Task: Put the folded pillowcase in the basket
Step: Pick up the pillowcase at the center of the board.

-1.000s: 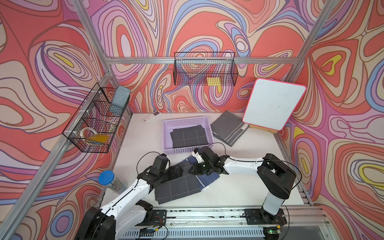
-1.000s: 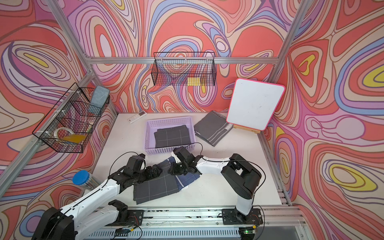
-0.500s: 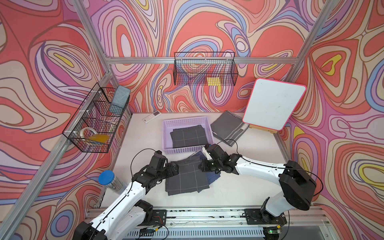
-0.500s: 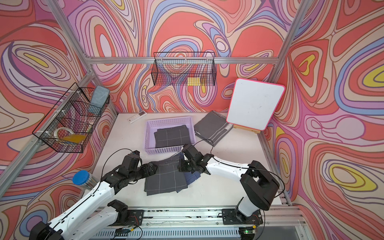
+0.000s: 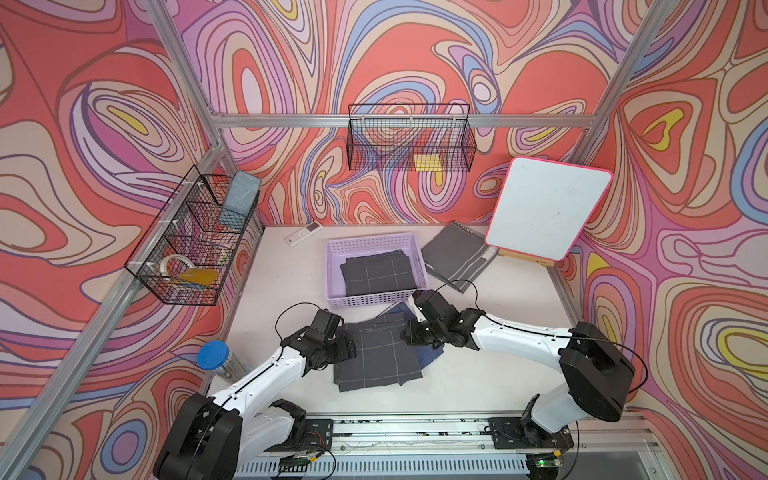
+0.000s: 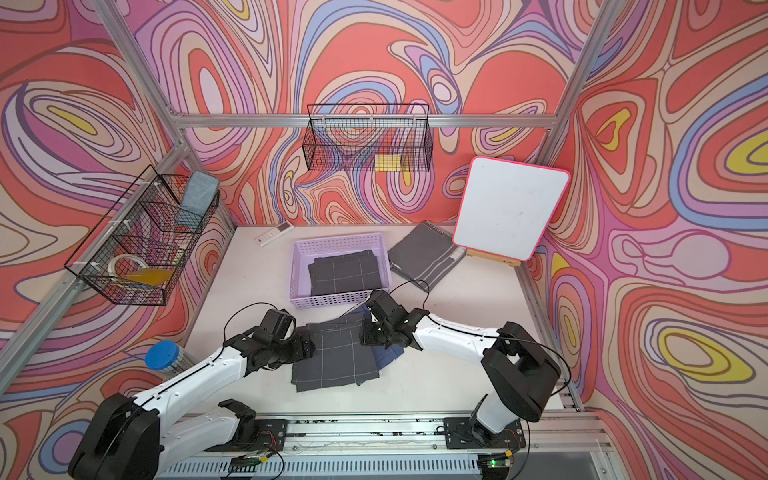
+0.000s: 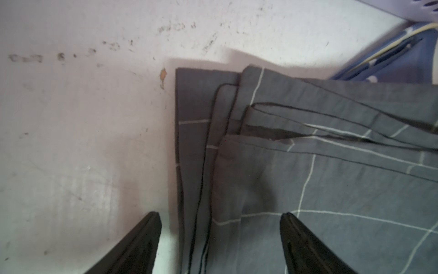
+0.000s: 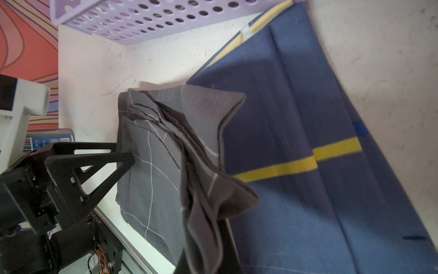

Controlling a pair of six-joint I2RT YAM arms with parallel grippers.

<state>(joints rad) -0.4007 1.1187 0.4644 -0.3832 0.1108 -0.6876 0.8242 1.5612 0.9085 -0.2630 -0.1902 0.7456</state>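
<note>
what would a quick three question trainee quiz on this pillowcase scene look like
1. True or false: the lavender basket already holds a folded grey checked cloth.
2. Which gripper pinches the grey pillowcase on the table? A left, B right, C both.
3. Fill in: under that pillowcase lies a striped cloth whose main colour is ___.

Key
1. True.
2. B: the right gripper is shut on its raised edge. The left gripper stands open, jaws either side of the other edge.
3. Blue, with yellow stripes.
</note>
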